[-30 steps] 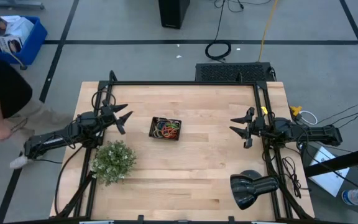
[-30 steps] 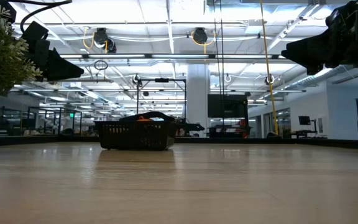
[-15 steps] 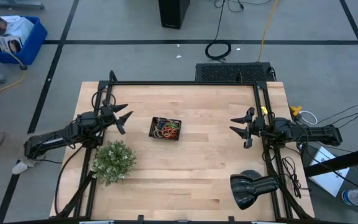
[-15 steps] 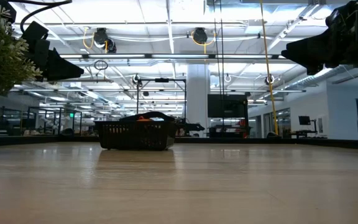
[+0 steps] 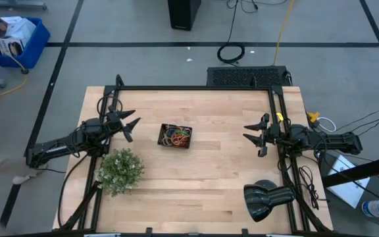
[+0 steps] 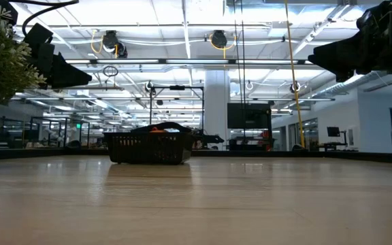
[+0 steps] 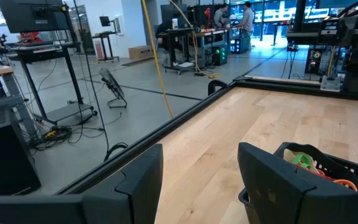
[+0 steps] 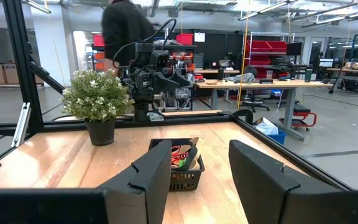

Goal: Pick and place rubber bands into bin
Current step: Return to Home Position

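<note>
The black mesh bin [image 5: 176, 136] stands on the table's middle, a little left, with red, orange and green rubber bands [image 5: 177, 137] inside. It also shows in the low view [image 6: 149, 145], the left wrist view [image 7: 328, 176] and the right wrist view [image 8: 180, 165]. My left gripper [image 5: 129, 124] is open and empty, hovering left of the bin. My right gripper [image 5: 254, 137] is open and empty, hovering at the table's right side, pointing toward the bin.
A green potted plant [image 5: 120, 170] stands at the near left. A black lamp [image 5: 267, 199] lies at the near right. A black metal frame [image 5: 196, 87] runs along the table's edges. A person [image 8: 124, 28] stands beyond the table's left side.
</note>
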Robot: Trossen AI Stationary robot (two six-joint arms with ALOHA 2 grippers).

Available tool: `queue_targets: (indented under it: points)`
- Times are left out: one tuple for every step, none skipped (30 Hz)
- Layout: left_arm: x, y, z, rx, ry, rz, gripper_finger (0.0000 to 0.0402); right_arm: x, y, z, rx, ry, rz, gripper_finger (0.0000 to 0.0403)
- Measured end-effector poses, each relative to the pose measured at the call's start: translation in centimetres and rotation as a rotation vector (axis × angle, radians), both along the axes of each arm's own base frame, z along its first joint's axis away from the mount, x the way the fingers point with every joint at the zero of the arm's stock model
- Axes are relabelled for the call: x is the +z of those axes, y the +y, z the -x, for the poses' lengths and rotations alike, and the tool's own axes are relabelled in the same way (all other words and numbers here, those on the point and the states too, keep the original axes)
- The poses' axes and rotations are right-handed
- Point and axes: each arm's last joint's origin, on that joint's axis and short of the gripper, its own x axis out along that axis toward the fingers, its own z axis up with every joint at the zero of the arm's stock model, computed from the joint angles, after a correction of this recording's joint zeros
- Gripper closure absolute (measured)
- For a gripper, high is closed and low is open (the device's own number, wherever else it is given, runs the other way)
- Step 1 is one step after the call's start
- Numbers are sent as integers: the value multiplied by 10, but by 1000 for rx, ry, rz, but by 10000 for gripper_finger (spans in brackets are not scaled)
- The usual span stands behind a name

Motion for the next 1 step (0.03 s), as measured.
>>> queue_targets:
  points:
    - [0,0,0,0,0,0,185,0,0,0,1,0,0,248]
